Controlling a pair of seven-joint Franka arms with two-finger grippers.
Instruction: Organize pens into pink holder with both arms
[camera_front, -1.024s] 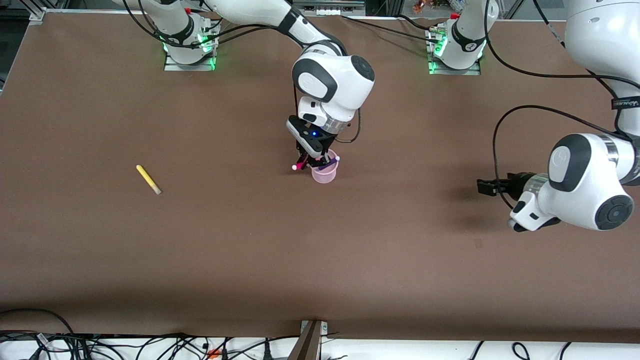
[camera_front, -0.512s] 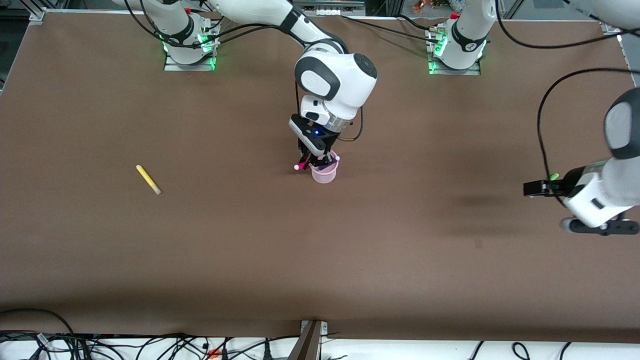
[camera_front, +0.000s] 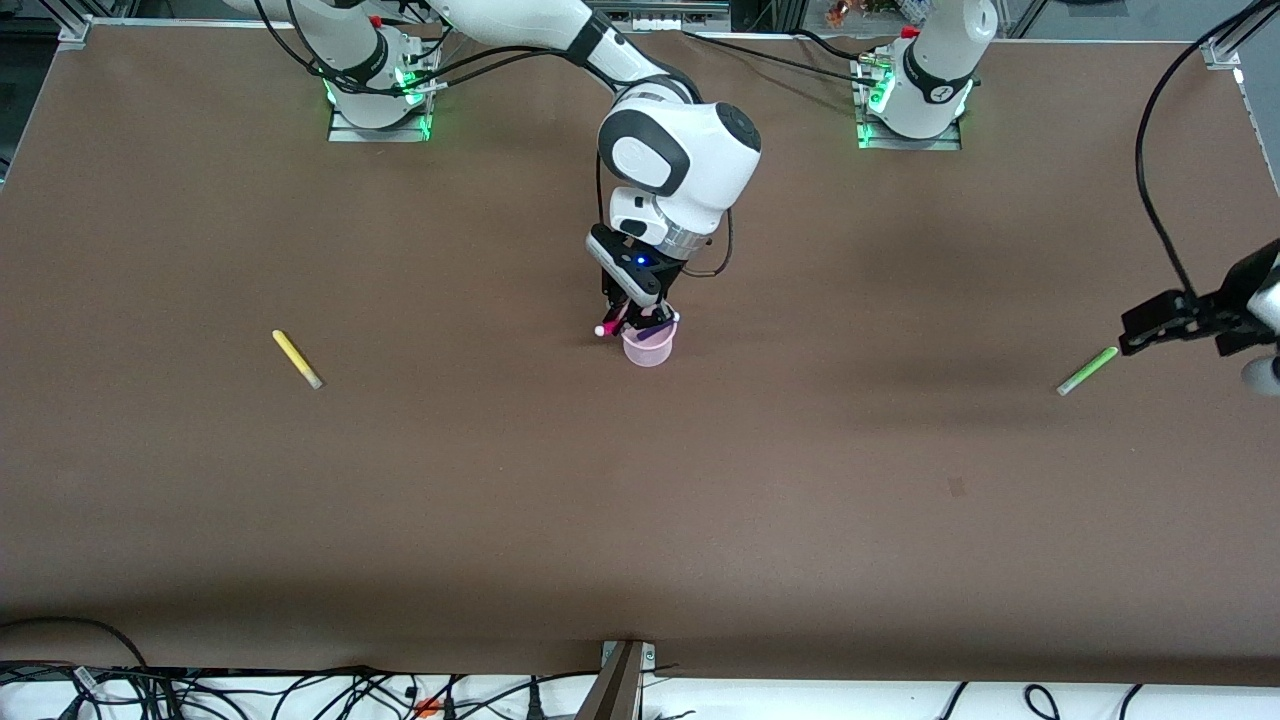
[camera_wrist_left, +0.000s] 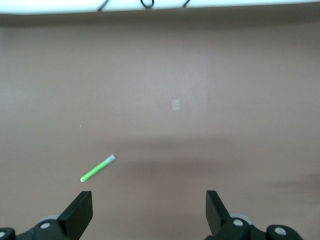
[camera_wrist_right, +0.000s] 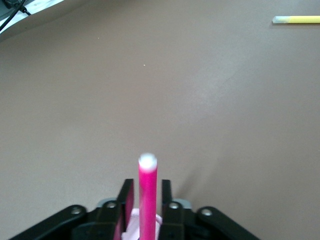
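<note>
Brown tabletop (camera_front: 500, 480) carries everything. Right gripper (camera_front: 635, 322) fingers (camera_wrist_right: 126, 202) are releasing the magenta pen (camera_wrist_right: 147, 200) over the pink holder (camera_front: 648, 347), which holds the purple pen (camera_front: 655, 326). Left gripper (camera_wrist_left: 149, 212) fingers (camera_wrist_left: 80, 212) are spread above the green pen (camera_front: 1087, 371). Yellow pen (camera_front: 296, 359) lies toward the right arm's end.

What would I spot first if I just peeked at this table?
Probably the right gripper over the pink holder mid-table, releasing the magenta-pink pen. Then two stray pens on the table: the yellow pen toward the right arm's end, and the light green pen beside the open left gripper.
</note>
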